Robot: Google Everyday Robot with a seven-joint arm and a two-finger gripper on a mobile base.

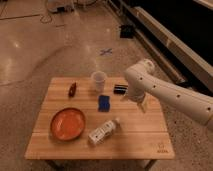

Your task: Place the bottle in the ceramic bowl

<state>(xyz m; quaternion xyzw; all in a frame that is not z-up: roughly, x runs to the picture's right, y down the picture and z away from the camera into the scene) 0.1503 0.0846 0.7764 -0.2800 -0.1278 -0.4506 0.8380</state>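
White rounded arm (pixel 172 94), dark-dotted, ends in pale hand (pixel 141 105) over table (pixel 145 136).

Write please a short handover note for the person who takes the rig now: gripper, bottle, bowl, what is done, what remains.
The gripper hangs over the right side of the table, well apart from the bottle.
The bottle lies on its side near the front edge, just right of the ceramic bowl, not in it.
Done: nothing yet; the bottle is not grasped.
Left: reach the bottle, grasp it, put it in the bowl. A blue object lies behind the bottle.
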